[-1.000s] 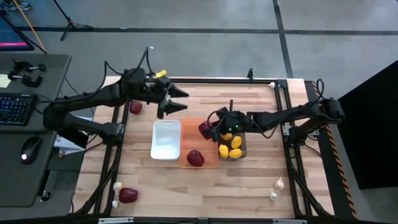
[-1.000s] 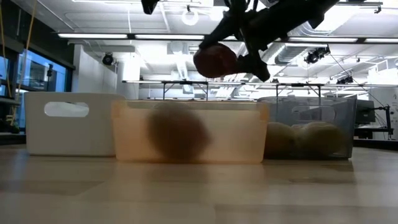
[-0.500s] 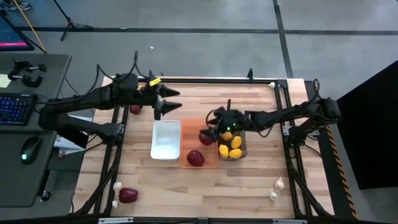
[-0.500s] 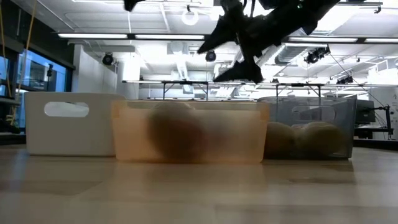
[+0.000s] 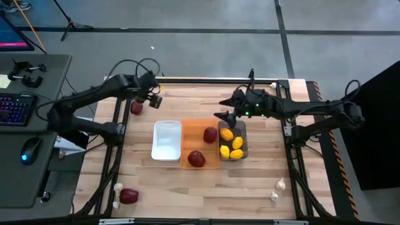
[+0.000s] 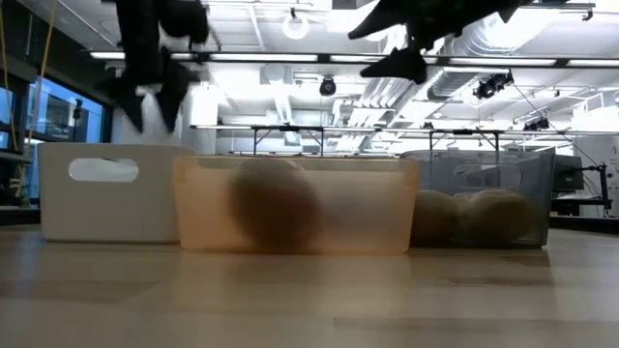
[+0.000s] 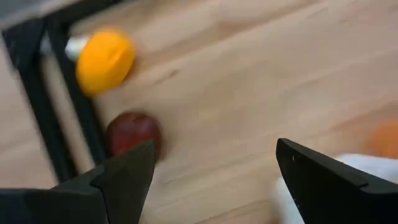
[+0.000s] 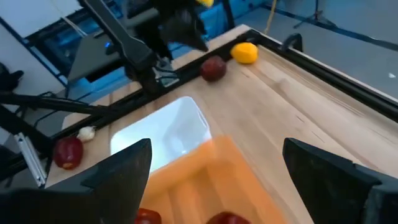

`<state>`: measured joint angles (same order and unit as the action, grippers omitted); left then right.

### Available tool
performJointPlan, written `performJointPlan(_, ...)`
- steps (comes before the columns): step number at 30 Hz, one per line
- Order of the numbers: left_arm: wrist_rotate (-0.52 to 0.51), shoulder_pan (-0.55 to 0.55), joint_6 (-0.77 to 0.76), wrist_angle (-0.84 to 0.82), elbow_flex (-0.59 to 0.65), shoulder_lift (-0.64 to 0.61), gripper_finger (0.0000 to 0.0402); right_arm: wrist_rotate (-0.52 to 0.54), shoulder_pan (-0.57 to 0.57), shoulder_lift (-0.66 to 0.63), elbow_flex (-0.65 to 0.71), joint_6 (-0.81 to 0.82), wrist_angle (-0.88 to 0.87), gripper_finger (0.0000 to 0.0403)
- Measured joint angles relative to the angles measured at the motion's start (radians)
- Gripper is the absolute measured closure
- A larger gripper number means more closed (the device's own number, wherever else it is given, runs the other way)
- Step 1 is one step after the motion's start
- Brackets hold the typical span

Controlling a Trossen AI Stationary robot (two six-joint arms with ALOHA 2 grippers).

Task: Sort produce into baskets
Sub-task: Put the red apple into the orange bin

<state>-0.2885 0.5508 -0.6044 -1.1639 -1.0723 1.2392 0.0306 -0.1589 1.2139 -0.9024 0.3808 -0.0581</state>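
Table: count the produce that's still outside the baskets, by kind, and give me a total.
Red fruits: 2
Garlic bulbs: 5
Lemon: 1
Total: 8

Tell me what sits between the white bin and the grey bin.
The orange bin, holding two red fruits, sits between the white bin and grey bin, seen from above.
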Motion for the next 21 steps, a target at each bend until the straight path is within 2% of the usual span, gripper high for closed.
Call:
performJointPlan(8,-0.095,0.068,-0.073,0.089,0.198,0.085,0.0083,-0.002,-0.006,0.001,0.0,0.011,-0.046,0.0052)
performJointPlan(12,-0.147,0.103,-0.116,0.126,0.252,0.099,0.0083,-0.001,-0.002,0.001,0.0,0.029,-0.054,0.0052)
performJointPlan(21,-0.163,0.194,-0.109,0.276,0.345,0.098,0.0083,-0.001,0.022,0.001,0.0,0.067,-0.093,0.0052)
